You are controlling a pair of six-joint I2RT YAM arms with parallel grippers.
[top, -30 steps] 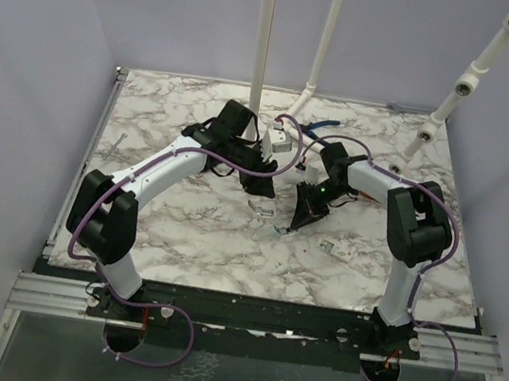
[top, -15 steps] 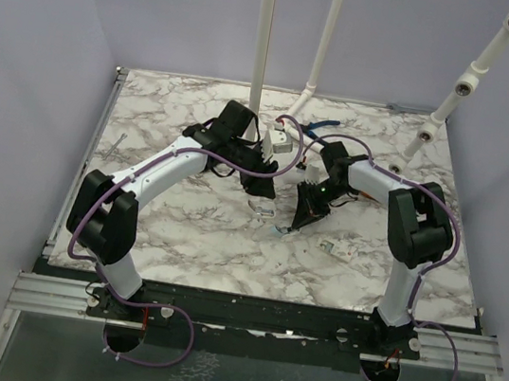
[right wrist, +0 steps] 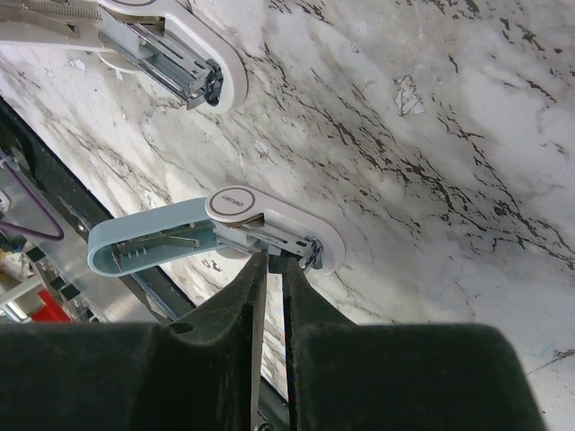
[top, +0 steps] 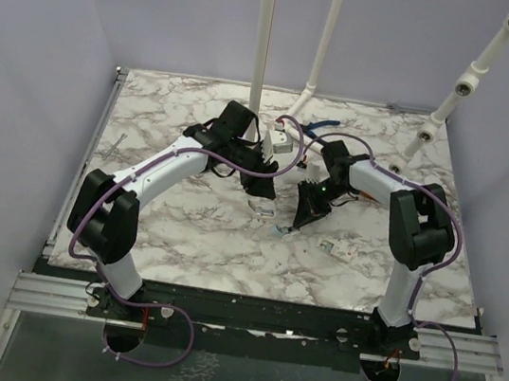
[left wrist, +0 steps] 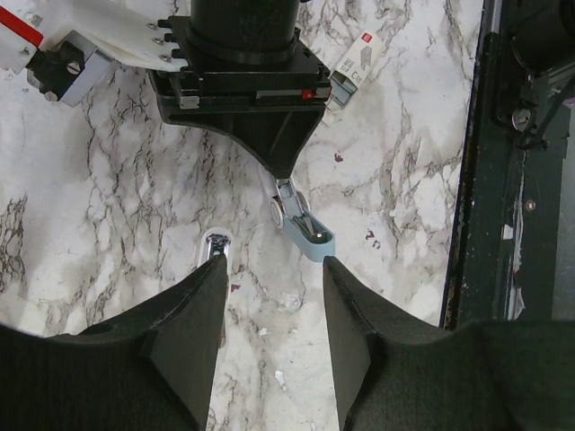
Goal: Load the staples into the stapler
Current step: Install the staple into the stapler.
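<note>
The stapler [right wrist: 269, 220] lies open on the marble table, its pale blue-green lid [right wrist: 144, 247] swung out flat from the white base. It also shows in the top view [top: 275, 227] and in the left wrist view [left wrist: 313, 241]. My right gripper [right wrist: 272, 259] is shut with its tips on the stapler's silvery metal channel; it shows in the top view too [top: 302, 221]. My left gripper [left wrist: 272, 260] is open and empty just left of the stapler, over bare marble [top: 262, 192]. A small silvery piece [left wrist: 216, 242] lies at its left fingertip.
A second white piece with a metal channel [right wrist: 171, 54] lies beside the stapler. A small white and red box [left wrist: 355, 65] [top: 337, 248] sits right of the right gripper. The black front rail [left wrist: 503, 180] is close. Tools [top: 322, 124] and white poles [top: 261, 48] stand at the back.
</note>
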